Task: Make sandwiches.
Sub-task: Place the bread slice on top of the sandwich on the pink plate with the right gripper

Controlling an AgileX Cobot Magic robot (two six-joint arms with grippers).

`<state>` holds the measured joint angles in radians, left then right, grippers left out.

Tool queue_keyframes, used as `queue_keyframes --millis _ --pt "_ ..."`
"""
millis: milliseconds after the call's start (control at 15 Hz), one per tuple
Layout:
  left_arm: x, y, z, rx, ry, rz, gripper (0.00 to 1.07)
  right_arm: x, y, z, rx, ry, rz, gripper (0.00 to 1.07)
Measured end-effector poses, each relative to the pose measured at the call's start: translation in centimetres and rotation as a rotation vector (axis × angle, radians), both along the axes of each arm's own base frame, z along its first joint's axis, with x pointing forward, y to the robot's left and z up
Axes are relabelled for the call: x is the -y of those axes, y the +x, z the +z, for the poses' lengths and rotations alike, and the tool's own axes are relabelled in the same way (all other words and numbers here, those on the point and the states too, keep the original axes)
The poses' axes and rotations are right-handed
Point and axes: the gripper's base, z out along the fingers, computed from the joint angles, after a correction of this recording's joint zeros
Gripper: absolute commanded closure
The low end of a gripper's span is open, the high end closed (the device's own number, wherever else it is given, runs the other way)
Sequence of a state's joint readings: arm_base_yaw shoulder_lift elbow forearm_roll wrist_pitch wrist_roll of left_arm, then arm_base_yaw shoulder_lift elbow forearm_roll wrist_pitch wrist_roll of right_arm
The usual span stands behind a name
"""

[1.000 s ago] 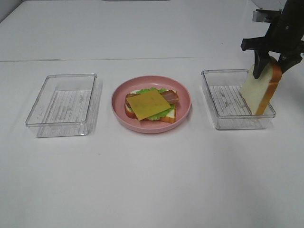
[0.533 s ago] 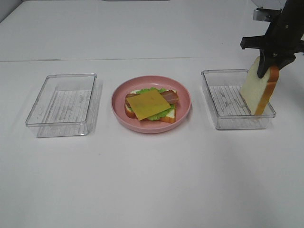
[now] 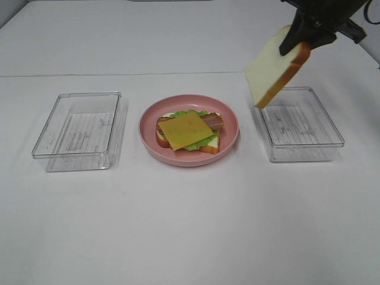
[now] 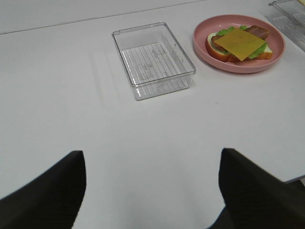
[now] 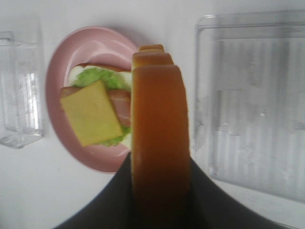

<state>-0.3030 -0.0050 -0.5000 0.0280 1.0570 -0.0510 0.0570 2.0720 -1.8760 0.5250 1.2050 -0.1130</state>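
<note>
The right hand (image 3: 297,43) pinches 1 white toy bread slice with orange-brown crust (image 3: 274,68) by its top edge, dangling tilted above the clear plastic tray (image 3: 323,142). The left hand (image 4: 151,191) stands wide, empty. Gripped at 1 edge, the slice might swing, landing crooked on the yellow cheese square (image 3: 185,131) or sliding onto the round pink plate (image 3: 228,142).

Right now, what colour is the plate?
Pink; the plate shows best in the exterior high view.
</note>
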Motion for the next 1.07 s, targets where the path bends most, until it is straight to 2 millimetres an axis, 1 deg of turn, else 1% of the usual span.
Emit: queue_keyframes --millis 67,133,200,267,400,467,533,667,867,1000,1067 --pt "0.0 0.0 0.0 0.0 0.0 0.0 0.32 -1.5 -0.2 0.1 0.006 0.031 0.039 1.07" --pt "0.0 0.0 0.0 0.0 0.0 0.0 0.32 -5.1 -0.6 -0.1 0.006 0.1 0.102 1.07" --pt "0.0 0.0 0.0 0.0 0.0 0.0 0.32 -6.2 -0.6 -0.3 0.009 0.12 0.109 1.07" --pt "0.0 0.0 0.0 0.0 0.0 0.0 0.32 -7.8 -0.6 -0.8 0.01 0.154 0.118 1.07" --pt "0.0 0.0 0.0 0.0 0.0 0.0 0.32 -10.7 -0.6 -2.2 -0.007 0.226 0.142 1.07" --pt "0.0 0.0 0.0 0.0 0.0 0.0 0.32 -11.8 -0.5 -3.1 -0.021 0.259 0.149 1.07" --pt "0.0 0.0 0.0 0.0 0.0 0.0 0.32 -12.7 -0.3 -3.8 -0.03 0.308 0.142 1.07" --pt "0.0 0.0 0.0 0.0 0.0 0.0 0.32 -13.7 0.3 -5.2 -0.06 0.42 0.117 1.07" --pt "0.0 0.0 0.0 0.0 0.0 0.0 0.32 -13.9 0.5 -5.4 -0.055 0.454 0.109 1.07" --pt "0.0 0.0 0.0 0.0 0.0 0.0 0.32 -13.9 0.5 -6.1 -0.06 0.457 0.076 1.07" --pt "0.0 0.0 0.0 0.0 0.0 0.0 0.32 -13.7 0.2 -6.7 -0.067 0.449 0.047 1.07"
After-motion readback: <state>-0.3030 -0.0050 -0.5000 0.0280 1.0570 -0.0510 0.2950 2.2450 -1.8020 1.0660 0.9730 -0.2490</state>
